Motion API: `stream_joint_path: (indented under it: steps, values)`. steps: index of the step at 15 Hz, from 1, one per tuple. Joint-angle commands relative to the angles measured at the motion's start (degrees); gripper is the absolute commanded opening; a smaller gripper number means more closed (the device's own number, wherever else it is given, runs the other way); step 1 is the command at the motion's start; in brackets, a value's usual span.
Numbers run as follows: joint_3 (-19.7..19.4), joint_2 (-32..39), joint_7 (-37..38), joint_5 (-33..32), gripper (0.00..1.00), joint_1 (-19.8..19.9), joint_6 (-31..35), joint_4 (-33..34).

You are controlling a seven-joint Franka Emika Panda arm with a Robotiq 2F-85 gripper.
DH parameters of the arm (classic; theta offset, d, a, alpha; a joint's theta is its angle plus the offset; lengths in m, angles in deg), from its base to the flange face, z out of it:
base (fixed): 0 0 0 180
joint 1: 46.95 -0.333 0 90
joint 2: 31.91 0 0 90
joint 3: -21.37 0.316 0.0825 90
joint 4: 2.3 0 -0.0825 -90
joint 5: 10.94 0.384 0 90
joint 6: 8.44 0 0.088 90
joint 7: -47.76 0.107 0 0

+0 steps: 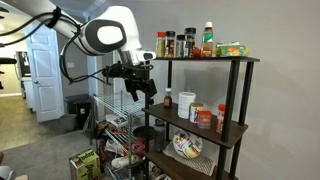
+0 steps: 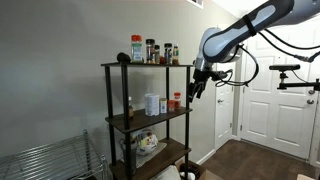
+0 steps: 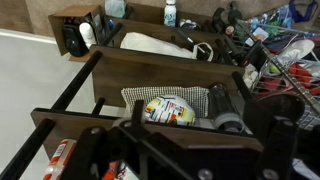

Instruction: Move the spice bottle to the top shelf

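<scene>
The spice bottle [image 1: 205,119], a short red-orange jar with a pale label, stands on the middle board of the black-posted shelving unit, right of a white cup [image 1: 186,103]. It also shows in an exterior view [image 2: 176,101]. The top shelf [image 1: 250,59] [image 2: 112,65] carries several tall spice jars. My gripper [image 1: 141,84] [image 2: 195,86] hangs beside the unit at about middle-board height, apart from the jar, open and empty. In the wrist view my gripper [image 3: 185,165] looks down over the shelf boards. A red and white thing [image 3: 58,160] shows at the lower left; I cannot tell whether it is the jar.
A slim red-capped bottle [image 1: 168,100] stands at the near end of the middle board. A patterned bowl [image 3: 170,108] sits on a checked cloth on the board just below the middle one. A chrome wire rack [image 2: 45,160] and floor clutter [image 1: 110,150] surround the unit. White doors [image 2: 270,100] stand behind the arm.
</scene>
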Motion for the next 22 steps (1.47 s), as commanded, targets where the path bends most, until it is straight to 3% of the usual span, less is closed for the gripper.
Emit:
stream_joint_path:
  steps: [1,4,11,17,22]
  values:
    - [-1.52,2.77,-4.1,3.61,1.0,0.09,10.25,-1.97]
    - [-2.93,6.01,-9.97,7.83,1.0,-1.03,17.9,-1.73]
    - [-4.1,12.89,-17.53,15.94,1.0,-2.28,27.8,0.77]
    - [-3.23,20.02,-23.01,25.82,1.0,-4.13,39.94,4.04]
    - [-1.37,25.87,-23.28,30.79,1.0,-2.71,47.24,7.61]
